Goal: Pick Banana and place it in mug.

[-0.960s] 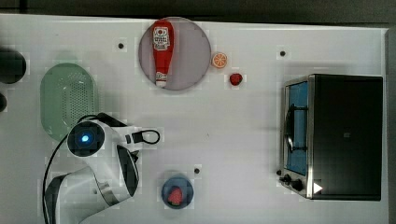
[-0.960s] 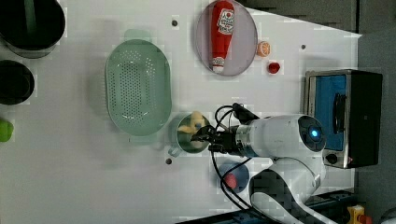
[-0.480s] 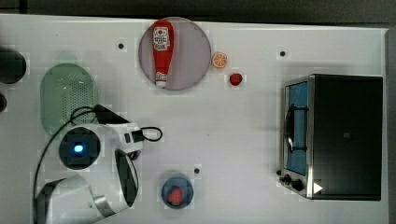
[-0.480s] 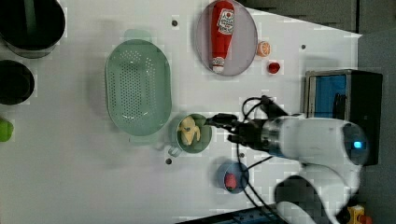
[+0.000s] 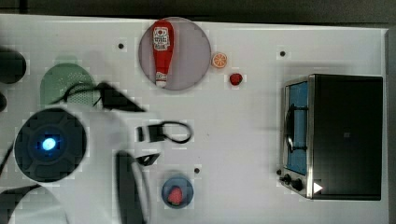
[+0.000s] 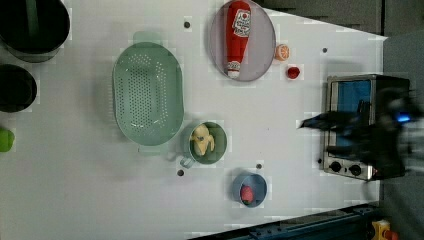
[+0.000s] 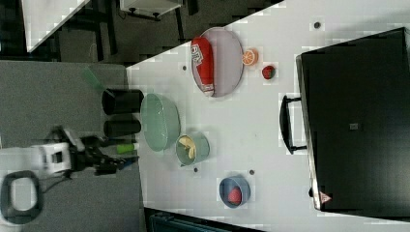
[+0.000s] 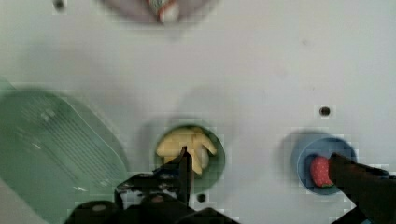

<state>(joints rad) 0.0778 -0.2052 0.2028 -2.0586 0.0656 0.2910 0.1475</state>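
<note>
Banana (image 6: 202,139) sits in mug (image 6: 218,151), at basket's (image 6: 146,92) 4 o'clock in left view. My gripper (image 8: 261,170) spread wide, empty. Banana looks light, slightly soft; grip mid-body.

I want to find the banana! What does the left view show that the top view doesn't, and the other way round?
Left view: the banana sitting in the mug, and the whole green basket. In the top view the arm covers the mug's spot and part of the basket.
Top view: the toaster oven with nothing in front of it. In the left view the blurred arm crosses it.
Both: the ketchup bottle on its plate, the orange slice and the blue bowl.
</note>
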